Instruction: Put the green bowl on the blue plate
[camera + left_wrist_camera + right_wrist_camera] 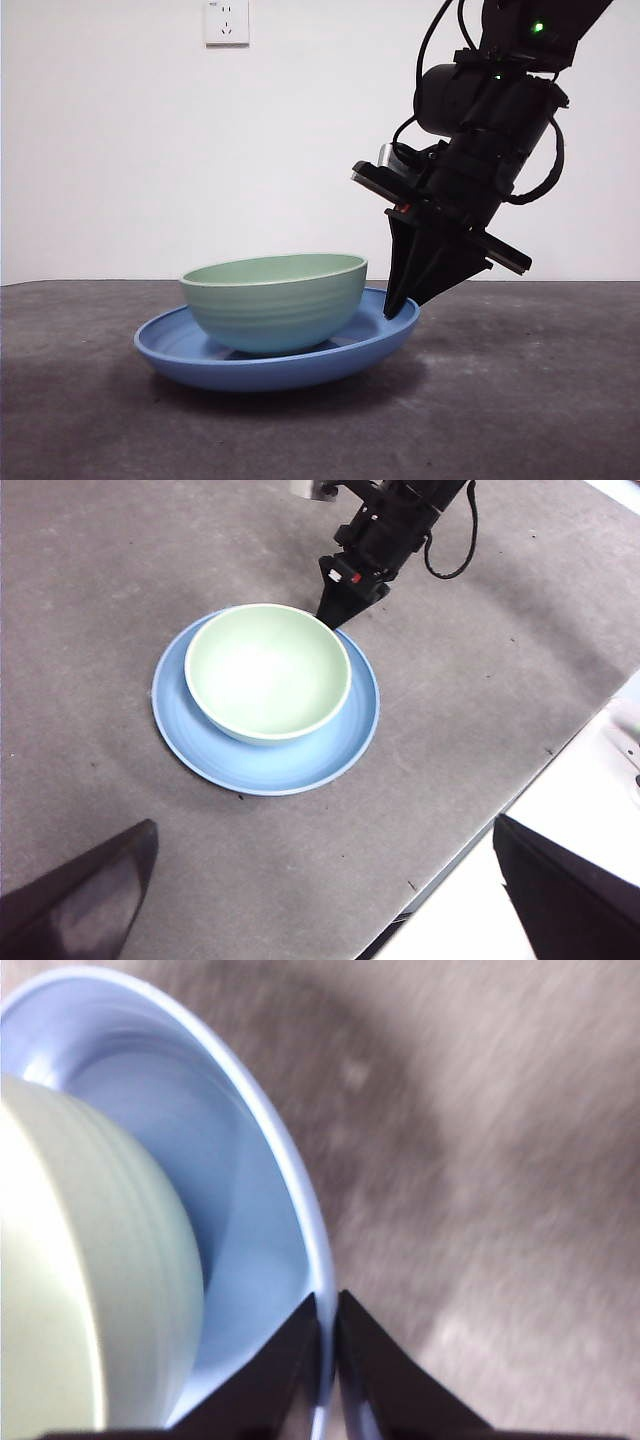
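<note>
The pale green bowl (275,305) (268,670) sits upright inside the wide blue plate (250,372) (300,765) on the dark grey table. My right gripper (400,308) (330,608) (327,1330) comes down steeply at the plate's right rim. Its two jaws are shut on that rim, one inside and one outside. In the front view the plate's right side stands a little higher than its left. The right wrist view shows the bowl's side (80,1260) close beside the held rim of the plate (250,1210). My left gripper (325,825) hangs high above the table, open and holding nothing.
The table's edge (470,845) runs diagonally near the left arm, with a white floor beyond it. A white wall with a socket (226,20) stands behind the table.
</note>
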Action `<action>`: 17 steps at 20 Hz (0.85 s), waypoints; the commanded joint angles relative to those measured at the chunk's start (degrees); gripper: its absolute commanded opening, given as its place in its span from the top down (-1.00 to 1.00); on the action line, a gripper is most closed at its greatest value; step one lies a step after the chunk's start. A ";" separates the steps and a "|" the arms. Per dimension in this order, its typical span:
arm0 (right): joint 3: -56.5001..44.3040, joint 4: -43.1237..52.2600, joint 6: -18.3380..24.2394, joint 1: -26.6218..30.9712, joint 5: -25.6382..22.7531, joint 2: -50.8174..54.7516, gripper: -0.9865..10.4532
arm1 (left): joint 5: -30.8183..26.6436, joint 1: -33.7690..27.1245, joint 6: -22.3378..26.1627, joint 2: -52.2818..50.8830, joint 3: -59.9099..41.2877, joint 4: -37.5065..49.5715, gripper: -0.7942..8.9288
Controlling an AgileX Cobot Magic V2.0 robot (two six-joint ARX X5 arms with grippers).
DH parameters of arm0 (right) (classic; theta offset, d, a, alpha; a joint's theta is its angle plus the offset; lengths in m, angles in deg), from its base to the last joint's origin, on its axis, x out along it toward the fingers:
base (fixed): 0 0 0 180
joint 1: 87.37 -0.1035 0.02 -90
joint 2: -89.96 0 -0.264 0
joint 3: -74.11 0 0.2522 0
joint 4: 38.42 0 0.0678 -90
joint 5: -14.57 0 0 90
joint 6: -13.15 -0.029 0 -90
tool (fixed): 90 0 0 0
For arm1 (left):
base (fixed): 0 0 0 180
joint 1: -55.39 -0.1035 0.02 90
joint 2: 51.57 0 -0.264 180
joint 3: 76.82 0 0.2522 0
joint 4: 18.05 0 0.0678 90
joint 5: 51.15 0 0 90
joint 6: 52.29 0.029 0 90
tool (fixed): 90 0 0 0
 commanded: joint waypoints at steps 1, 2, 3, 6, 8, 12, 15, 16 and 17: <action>1.25 1.55 -1.77 -0.09 0.72 -2.29 0.81 | -0.04 0.48 -0.15 0.28 0.52 0.57 -0.45; 1.25 1.51 -1.73 -0.11 0.76 -2.97 0.81 | -0.02 0.48 -0.17 0.28 0.52 0.55 -0.45; 1.25 1.36 -1.73 -0.11 0.57 -3.58 0.81 | -0.04 0.48 -0.17 0.28 0.52 0.55 -0.45; 1.25 2.08 -1.22 -0.09 -0.22 -4.26 0.80 | -0.04 0.48 -0.17 0.28 0.52 0.55 -0.45; 1.64 1.90 -1.33 0.11 -0.59 -4.26 0.59 | -0.02 0.48 -0.15 0.28 0.55 0.55 -0.45; 2.29 -0.61 -0.85 0.90 -0.94 -2.51 0.16 | -0.04 0.48 -0.15 0.28 0.55 0.55 -0.45; 2.32 -6.47 1.99 1.97 -4.83 1.90 0.11 | -0.04 0.48 -0.15 0.28 0.55 0.57 -0.45; 2.32 -8.74 3.52 2.29 -6.64 3.91 0.07 | -0.04 0.48 -0.15 0.28 0.55 0.57 -0.45; 2.32 -10.86 4.92 2.43 -8.28 6.16 0.02 | -0.02 0.48 -0.15 0.28 0.52 0.57 -0.45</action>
